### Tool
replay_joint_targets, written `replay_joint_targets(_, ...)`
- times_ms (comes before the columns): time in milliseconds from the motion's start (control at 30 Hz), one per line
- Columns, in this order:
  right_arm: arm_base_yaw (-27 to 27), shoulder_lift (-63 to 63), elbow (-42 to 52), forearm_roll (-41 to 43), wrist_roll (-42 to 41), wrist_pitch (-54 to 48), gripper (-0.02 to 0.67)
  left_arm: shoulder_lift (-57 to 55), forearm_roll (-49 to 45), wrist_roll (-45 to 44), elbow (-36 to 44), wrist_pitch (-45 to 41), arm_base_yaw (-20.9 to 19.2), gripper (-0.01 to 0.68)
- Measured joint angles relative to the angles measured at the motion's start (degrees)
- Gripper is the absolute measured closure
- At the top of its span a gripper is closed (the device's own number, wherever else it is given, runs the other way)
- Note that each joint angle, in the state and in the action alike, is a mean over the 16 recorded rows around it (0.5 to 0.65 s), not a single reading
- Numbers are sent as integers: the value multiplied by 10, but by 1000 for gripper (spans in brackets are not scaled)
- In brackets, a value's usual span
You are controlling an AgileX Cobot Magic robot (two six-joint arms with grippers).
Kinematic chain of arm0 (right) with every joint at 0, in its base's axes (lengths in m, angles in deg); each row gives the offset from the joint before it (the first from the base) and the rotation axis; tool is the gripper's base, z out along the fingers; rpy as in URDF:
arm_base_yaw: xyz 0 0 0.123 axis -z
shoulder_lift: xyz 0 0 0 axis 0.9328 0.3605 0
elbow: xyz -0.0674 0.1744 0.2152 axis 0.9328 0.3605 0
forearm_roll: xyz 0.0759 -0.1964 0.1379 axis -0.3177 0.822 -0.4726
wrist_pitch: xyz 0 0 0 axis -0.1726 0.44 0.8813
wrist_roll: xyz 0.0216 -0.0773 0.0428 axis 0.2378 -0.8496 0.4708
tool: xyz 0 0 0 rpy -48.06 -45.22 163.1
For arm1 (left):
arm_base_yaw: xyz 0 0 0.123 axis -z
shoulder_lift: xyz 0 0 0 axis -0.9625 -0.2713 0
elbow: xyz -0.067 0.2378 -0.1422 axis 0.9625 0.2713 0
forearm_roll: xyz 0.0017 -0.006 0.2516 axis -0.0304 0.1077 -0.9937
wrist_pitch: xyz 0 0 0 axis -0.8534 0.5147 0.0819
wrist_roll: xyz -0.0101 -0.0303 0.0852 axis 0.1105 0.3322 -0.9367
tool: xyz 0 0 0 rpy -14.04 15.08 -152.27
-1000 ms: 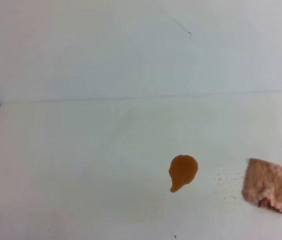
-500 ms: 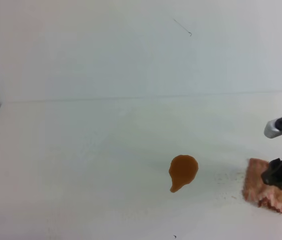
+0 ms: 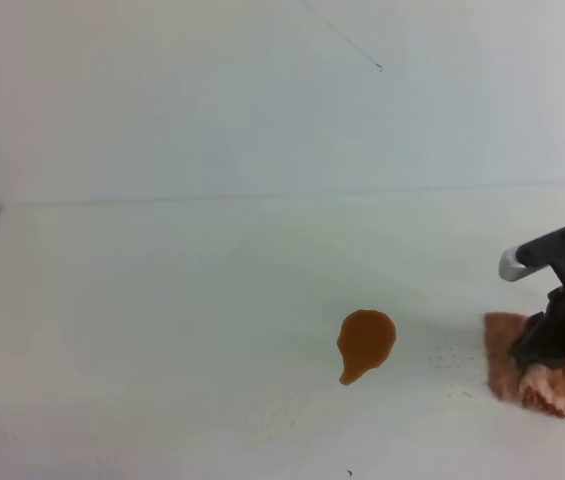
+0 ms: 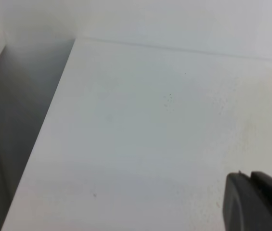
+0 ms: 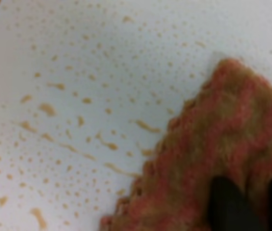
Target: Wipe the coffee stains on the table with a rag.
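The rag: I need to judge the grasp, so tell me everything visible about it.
The rag is a small pinkish-brown cloth, fuzzy, with a pink zigzag edge. It lies on the white table, right of the stain, beside fine brown droplets. The right end effector sits on its middle, both dark fingertips pressed into the fabric, bunching it slightly.

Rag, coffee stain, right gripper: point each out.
rag (image 3: 502, 352): exterior high view, bare left part of the cloth.
coffee stain (image 3: 366, 338): exterior high view, middle of the blot's round body.
right gripper (image 5: 249, 204): right wrist view, between the two dark fingertips down on the rag.
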Motion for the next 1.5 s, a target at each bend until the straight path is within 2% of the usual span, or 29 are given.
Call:
replay_joint_targets(167,-13,12,-5,-8,-17,13,611,0,0,0,0,0,0,674)
replay_joint_targets(300,-23,17,-15,-21,-25,36,652,0,0,0,0,0,0,674)
replay_joint_targets(500,-35,36,-53,-40,-25,62,650,0,0,0,0,0,0,674)
replay_joint_targets(733,-67,96,-137,-81,-25,33,650,0,0,0,0,0,0,674)
replay_joint_targets(867,-112,139,-188,-104,-25,-5,650,0,0,0,0,0,0,674)
replay_joint_targets(1133,-239,185,-255,-138,-21,-51,651,0,0,0,0,0,0,674)
replay_joint_targets(1333,-297,177,-271,-102,11,-63,650,0,0,0,0,0,0,674)
replay_joint_targets(1500,-285,158,-274,-1,91,-97,650,0,0,0,0,0,0,674)
